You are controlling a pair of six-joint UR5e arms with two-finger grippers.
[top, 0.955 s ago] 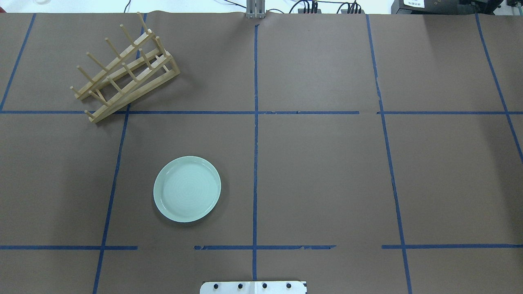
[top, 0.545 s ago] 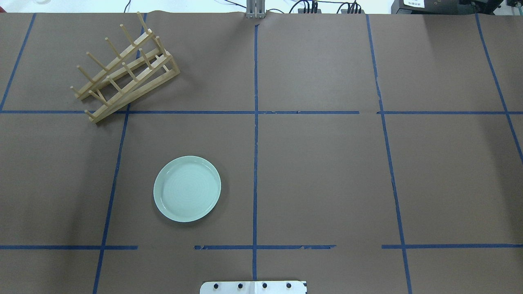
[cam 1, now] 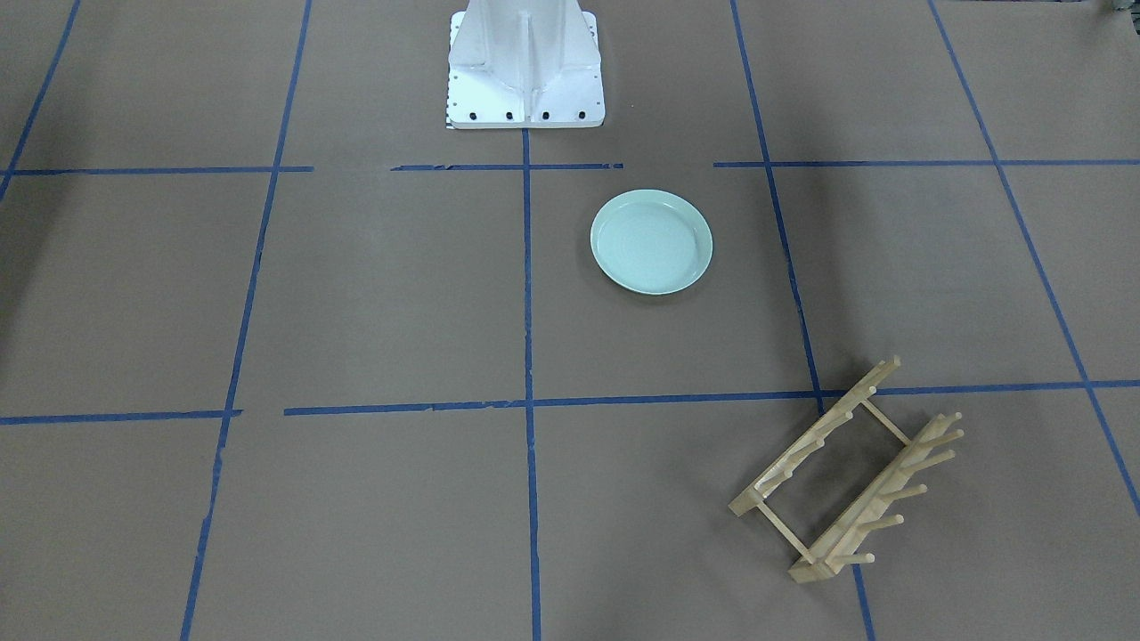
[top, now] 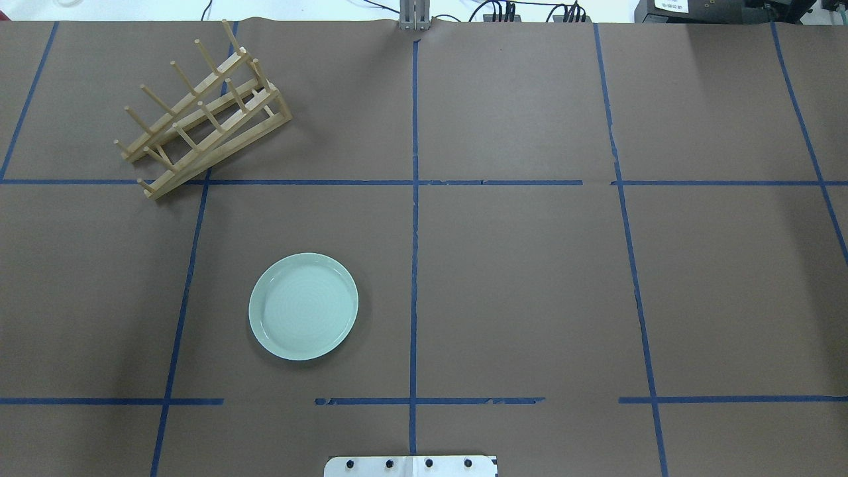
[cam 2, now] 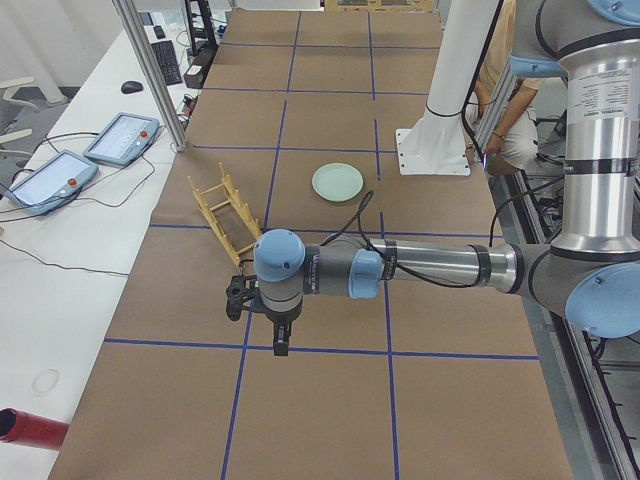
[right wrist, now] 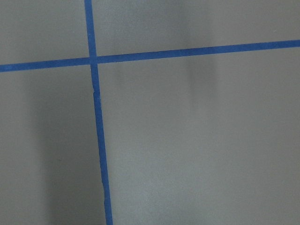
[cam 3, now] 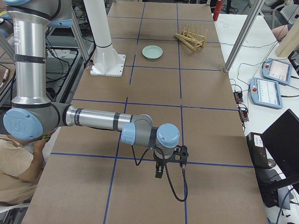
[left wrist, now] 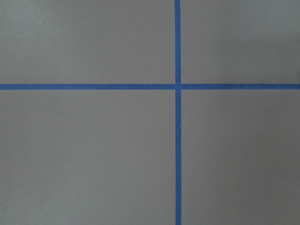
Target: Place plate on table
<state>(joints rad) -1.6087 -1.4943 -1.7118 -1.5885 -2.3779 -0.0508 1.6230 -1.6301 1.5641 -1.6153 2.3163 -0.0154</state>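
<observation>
Placement looks finished: the plate (top: 303, 307) lies flat on the worktop (top: 530, 285), well apart from the wooden dish rack (top: 205, 112). The left hand (cam 2: 281, 345) and right hand (cam 3: 159, 171) hang far from it. Neither holds the plate, and I cannot tell how far open they are.

Brown table (top: 517, 278) w/ plate (top: 303, 307) & wood rack (top: 202, 119).

Wrist cameras seemingly well above table (left wrist: 93, 150)

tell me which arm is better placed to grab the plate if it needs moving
Left, probably. The mint-green plate lies flat left of the centre tape line, and the left gripper hangs nearer it than the right gripper does.
</observation>
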